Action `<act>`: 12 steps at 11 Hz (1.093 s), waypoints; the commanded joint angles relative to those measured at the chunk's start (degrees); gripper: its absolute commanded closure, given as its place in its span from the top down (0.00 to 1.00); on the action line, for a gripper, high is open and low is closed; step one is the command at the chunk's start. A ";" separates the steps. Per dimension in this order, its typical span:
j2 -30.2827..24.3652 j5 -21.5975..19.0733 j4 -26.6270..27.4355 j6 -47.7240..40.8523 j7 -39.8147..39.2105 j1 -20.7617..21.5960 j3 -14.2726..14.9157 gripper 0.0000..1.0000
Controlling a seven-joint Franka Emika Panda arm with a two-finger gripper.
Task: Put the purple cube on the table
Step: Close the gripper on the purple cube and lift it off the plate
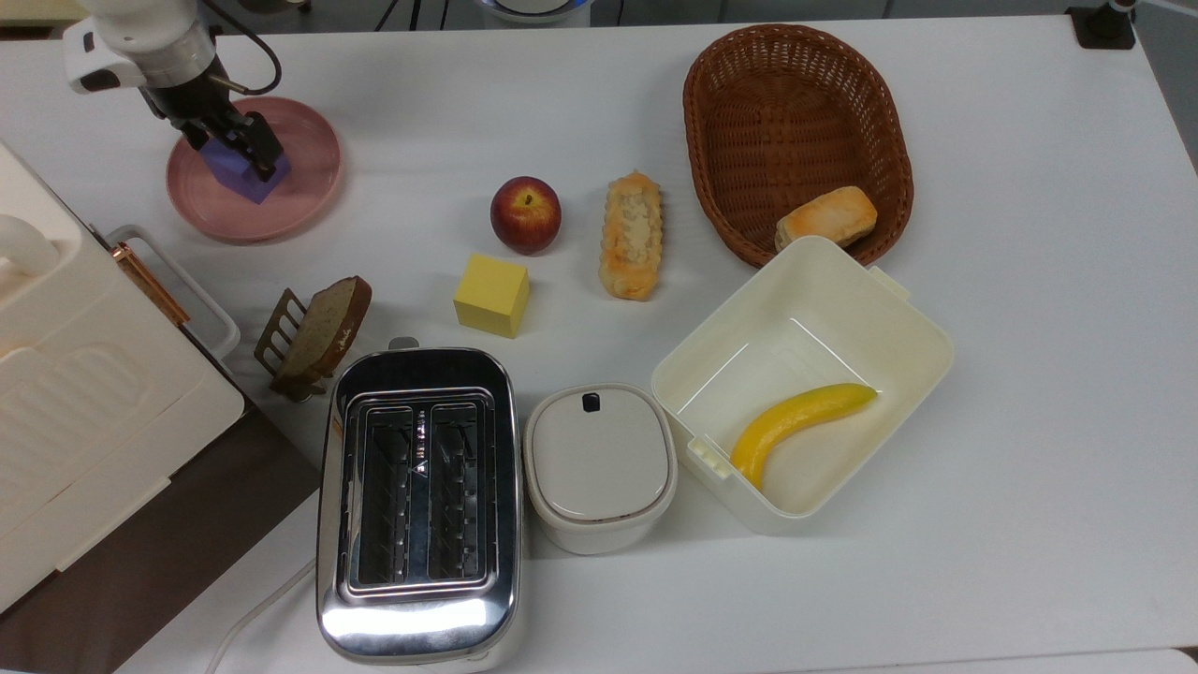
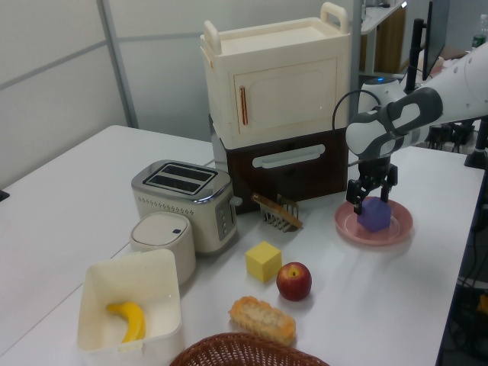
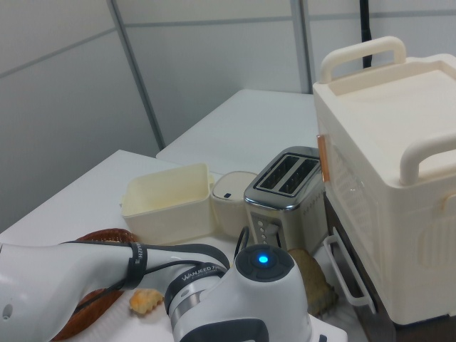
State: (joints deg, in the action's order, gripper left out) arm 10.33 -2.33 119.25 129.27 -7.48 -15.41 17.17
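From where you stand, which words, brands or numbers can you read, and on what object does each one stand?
"WANJEE...": white lettering on a black strap around the robot arm in the right view; the letters after that are too blurred to read.
No other text is readable on the toaster, the cabinet or the containers.

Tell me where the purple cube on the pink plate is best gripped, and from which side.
From straight above, closing on two opposite side faces. The purple cube sits flat on the shallow pink plate, top face free, sides plain and parallel. The pincer already hangs over it, fingers straddling the block. Whether they press on it I cannot tell.
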 commanded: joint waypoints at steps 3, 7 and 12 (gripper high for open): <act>-0.31 -0.40 0.80 1.69 -1.48 0.20 0.23 0.14; -1.18 -0.48 0.63 0.99 -1.40 0.47 0.15 0.14; -8.48 -0.40 -0.68 -6.99 10.87 8.01 -4.14 0.14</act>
State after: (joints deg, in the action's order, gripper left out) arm 6.09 -2.34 118.44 126.73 -4.39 -11.77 15.36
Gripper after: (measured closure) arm 0.414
